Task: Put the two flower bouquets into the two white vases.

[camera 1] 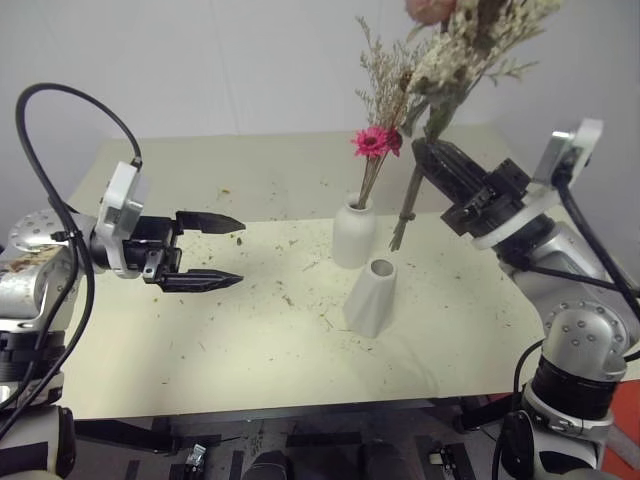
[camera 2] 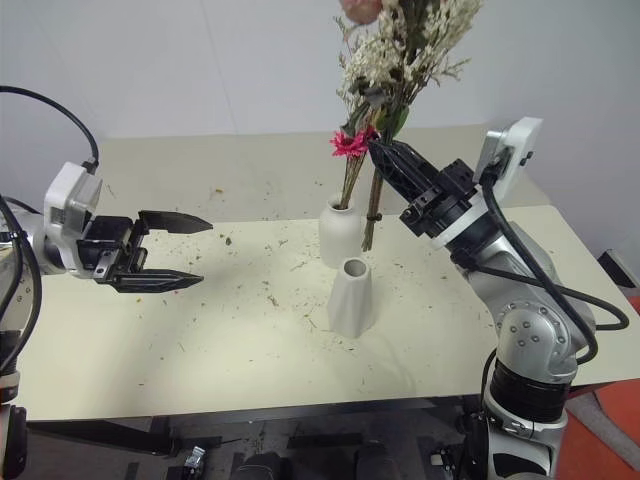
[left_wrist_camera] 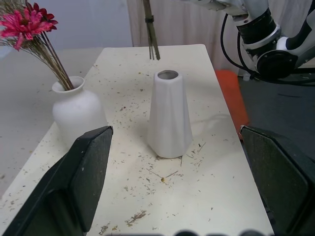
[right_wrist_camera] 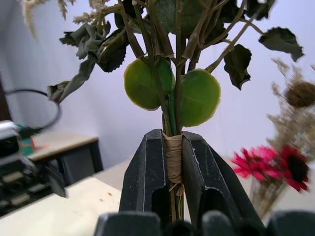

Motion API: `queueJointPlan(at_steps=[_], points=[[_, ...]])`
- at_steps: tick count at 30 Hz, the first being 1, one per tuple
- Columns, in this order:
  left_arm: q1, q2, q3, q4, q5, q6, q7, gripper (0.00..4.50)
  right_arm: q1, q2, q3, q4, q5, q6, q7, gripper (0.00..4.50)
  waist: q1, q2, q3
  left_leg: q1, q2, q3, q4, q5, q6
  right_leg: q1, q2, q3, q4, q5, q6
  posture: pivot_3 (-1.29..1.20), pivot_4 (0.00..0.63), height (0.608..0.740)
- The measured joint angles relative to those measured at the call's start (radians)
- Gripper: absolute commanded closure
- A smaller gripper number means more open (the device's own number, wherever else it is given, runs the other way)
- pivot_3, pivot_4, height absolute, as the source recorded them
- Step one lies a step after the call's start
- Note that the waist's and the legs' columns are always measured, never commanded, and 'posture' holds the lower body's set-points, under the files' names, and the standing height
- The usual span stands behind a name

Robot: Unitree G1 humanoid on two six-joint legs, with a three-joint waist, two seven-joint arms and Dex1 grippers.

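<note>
thin pink-flowered bouquet (camera 1: 376,140) upright in rounded vase (camera 1: 353,234); cone vase (camera 1: 372,297) empty beside it; fuller bouquet (camera 1: 455,50) aloft

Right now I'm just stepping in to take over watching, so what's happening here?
One bunch with a pink flower already stands in the round vase. The right gripper holds the fuller bouquet upright by its stems, above the table behind the empty cone vase. The left gripper is open, holding nothing.

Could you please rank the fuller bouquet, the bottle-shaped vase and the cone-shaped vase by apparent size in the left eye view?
1. The fuller bouquet, held raised in the right gripper, looks largest by far.
2 and 3. The cone-shaped vase and the bottle-shaped vase look alike; the cone stands nearer the camera, so I would not rank them.
</note>
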Motion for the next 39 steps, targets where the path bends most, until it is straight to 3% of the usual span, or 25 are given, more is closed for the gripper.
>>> queueJointPlan(at_steps=[7, 21, 39], points=[[0.002, 0.000, 0.009, 0.004, -0.003, 0.017, 0.002, 0.00, 0.037, -0.026, 0.016, -0.001, 0.112, 0.020, -0.017, 4.28, 0.000, 0.000, 0.000, 0.000, 0.000, 0.000, 0.000, 0.000, 0.000, 0.000, 0.000, 0.000, 0.000, 0.000, 0.000, 0.00, 0.150, 0.740], [0.012, 0.000, 0.013, -0.004, -0.004, 0.019, 0.006, 0.00, 0.118, -0.042, 0.085, 0.024, 0.080, -0.041, 0.036, 4.28, -0.001, 0.000, 0.000, 0.001, 0.000, 0.000, 0.000, 0.000, 0.000, 0.001, 0.000, 0.000, -0.001, 0.000, 0.000, 0.00, 0.150, 0.740], [0.011, -0.001, 0.012, -0.002, -0.003, 0.019, 0.002, 0.00, 0.080, -0.046, 0.087, 0.073, 0.068, -0.051, 0.035, 4.28, 0.000, 0.000, 0.000, 0.002, 0.000, 0.000, 0.000, 0.000, 0.000, 0.001, 0.000, 0.000, -0.002, 0.000, 0.000, 0.00, 0.150, 0.740]])
